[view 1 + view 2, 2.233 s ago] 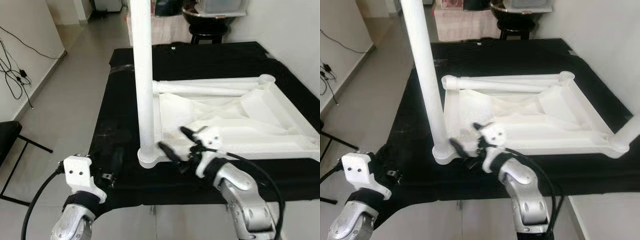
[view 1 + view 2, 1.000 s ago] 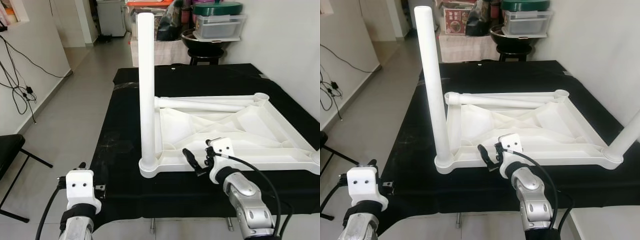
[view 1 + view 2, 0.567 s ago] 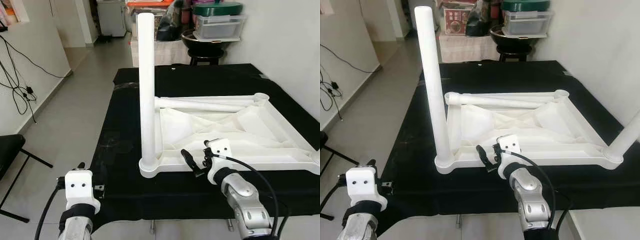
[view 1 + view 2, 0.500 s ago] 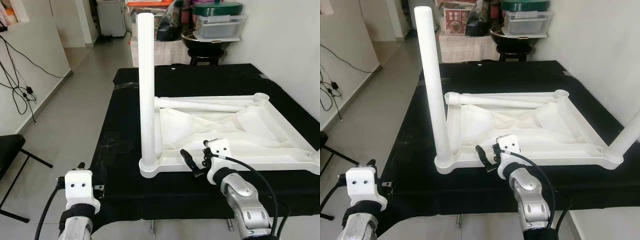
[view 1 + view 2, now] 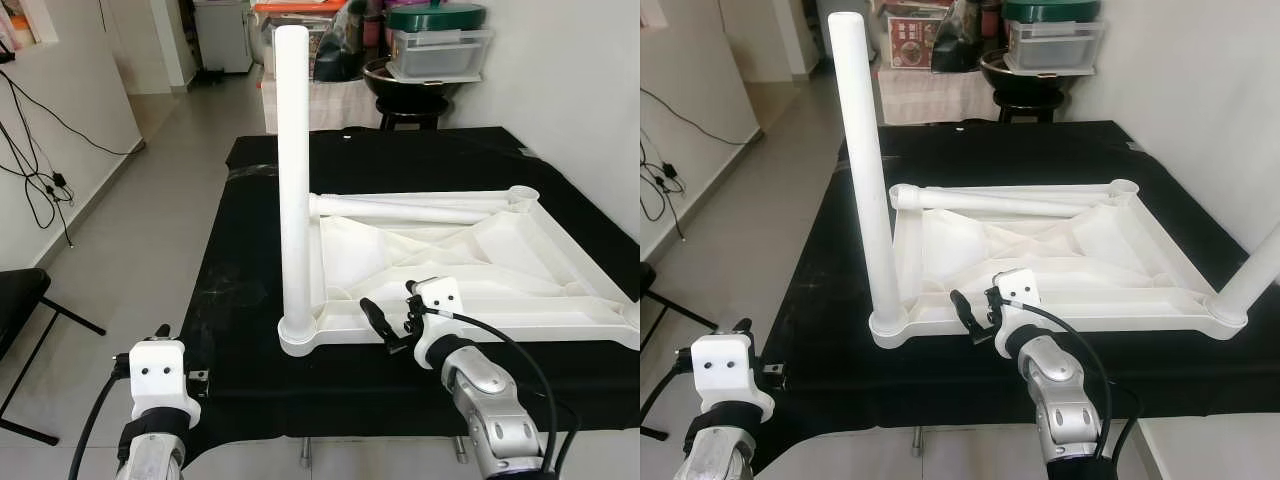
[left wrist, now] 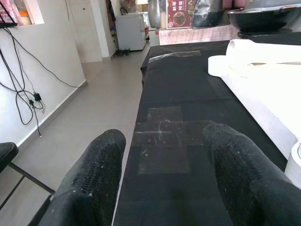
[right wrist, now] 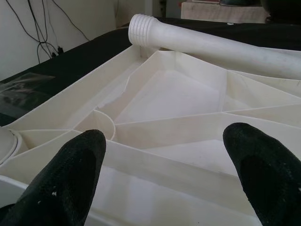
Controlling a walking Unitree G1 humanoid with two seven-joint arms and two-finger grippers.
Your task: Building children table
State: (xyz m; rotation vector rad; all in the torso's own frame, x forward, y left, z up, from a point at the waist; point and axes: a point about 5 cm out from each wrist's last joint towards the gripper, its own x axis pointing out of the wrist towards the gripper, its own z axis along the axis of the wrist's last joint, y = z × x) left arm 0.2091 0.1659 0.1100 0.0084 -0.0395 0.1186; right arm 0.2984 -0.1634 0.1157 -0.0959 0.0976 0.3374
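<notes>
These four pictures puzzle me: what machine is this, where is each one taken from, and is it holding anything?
It is a walking humanoid robot. Two pictures come from the cameras in its head, looking down at a black table. On it lies an upside-down white children's tabletop; two legs stand upright in the near corners and a loose leg lies across the far side. The other two pictures come from wrist cameras looking along each claw's black fingers. The right claw hangs open at the tabletop's near edge, holding nothing. The left claw is open too, near the table's left edge.
</notes>
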